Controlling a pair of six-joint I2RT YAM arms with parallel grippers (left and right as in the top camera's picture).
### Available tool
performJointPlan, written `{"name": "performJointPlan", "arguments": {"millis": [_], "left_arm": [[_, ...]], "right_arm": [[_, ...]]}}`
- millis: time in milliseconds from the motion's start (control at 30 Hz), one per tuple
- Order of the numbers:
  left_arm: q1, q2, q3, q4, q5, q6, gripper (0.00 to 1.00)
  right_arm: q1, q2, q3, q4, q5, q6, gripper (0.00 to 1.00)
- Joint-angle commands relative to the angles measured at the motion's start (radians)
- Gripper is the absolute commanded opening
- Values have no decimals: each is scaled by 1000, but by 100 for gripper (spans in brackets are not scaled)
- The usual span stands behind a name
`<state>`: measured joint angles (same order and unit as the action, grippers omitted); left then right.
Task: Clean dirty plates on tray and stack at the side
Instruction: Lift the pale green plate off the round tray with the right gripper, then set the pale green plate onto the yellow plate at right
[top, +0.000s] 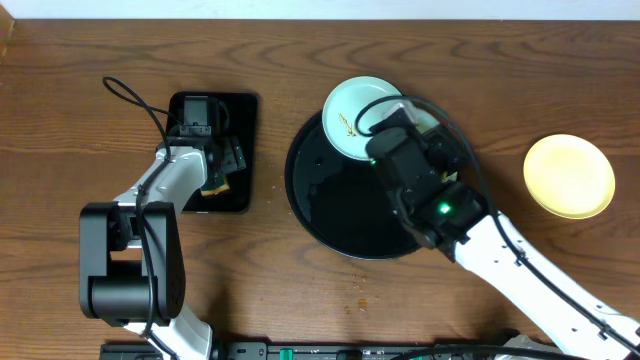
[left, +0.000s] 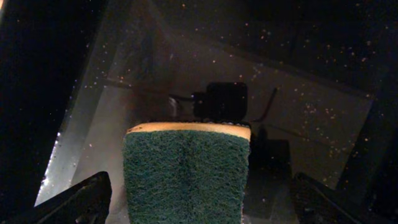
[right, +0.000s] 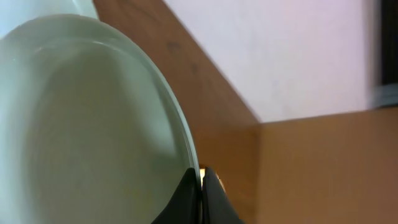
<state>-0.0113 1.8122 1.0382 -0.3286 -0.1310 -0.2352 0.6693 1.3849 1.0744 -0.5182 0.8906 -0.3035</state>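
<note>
Right gripper: clamped on second pale plate rim, arm across round tray
Left gripper: wide apart astride green sponge, arm over rectangular tray

Round glossy black tray, low-rimmed, lying flat. Pale mint plate at the tray's far rim, partly overhanging it. Round and shallow, with a thin brown smear on its face. A second pale plate has its edge pinched tight in the right gripper. Pale yellow plate well to the right of the tray, flat, apart from everything, with a plain surface.
</note>
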Motion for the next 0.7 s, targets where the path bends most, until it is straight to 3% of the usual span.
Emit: {"name": "performJointPlan", "arguments": {"millis": [0, 300, 667], "left_arm": [[0, -2, -5, 1, -12, 2, 91], [0, -2, -5, 1, -12, 2, 92], [0, -2, -5, 1, -12, 2, 92]], "right_arm": [[-99, -5, 18, -13, -197, 209, 1], [-556, -32, 18, -46, -632, 455, 1], [-1134, 26, 17, -61, -679, 528, 1]]}}
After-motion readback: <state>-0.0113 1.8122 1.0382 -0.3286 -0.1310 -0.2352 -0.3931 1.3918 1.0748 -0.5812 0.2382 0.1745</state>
